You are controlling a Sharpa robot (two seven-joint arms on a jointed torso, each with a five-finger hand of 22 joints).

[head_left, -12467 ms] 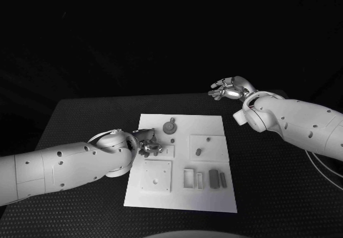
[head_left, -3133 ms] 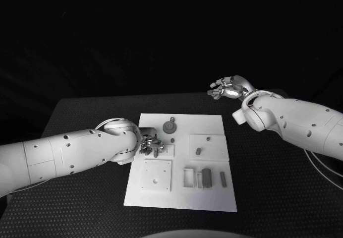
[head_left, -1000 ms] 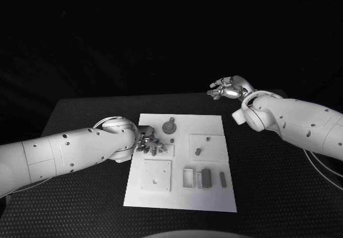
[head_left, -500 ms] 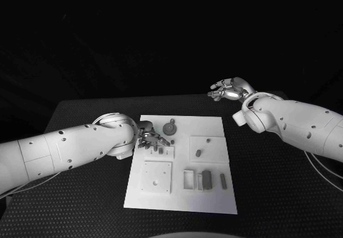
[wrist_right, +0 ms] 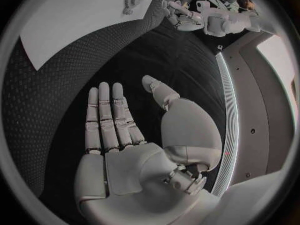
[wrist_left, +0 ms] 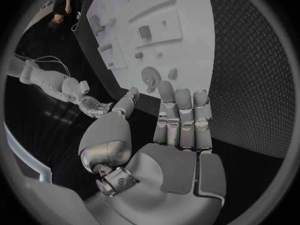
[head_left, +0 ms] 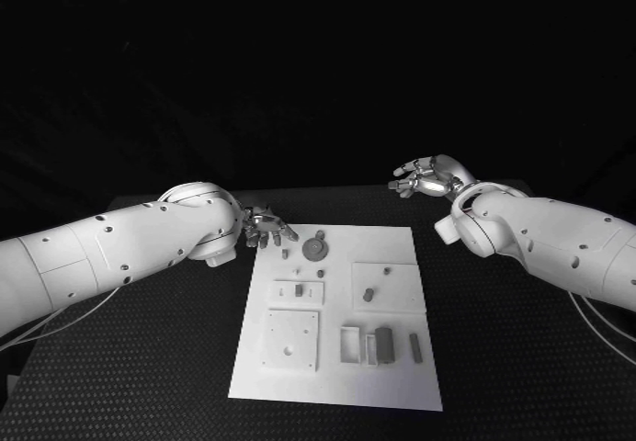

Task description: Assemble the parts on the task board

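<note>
Dim scene, dark surroundings, bright white task board [head_left: 338, 322], fisheye bending in wrist views

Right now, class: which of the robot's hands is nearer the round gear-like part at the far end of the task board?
Left. The left hand hovers just beside the round part; the right hand is raised beyond the board's far corner.
</note>
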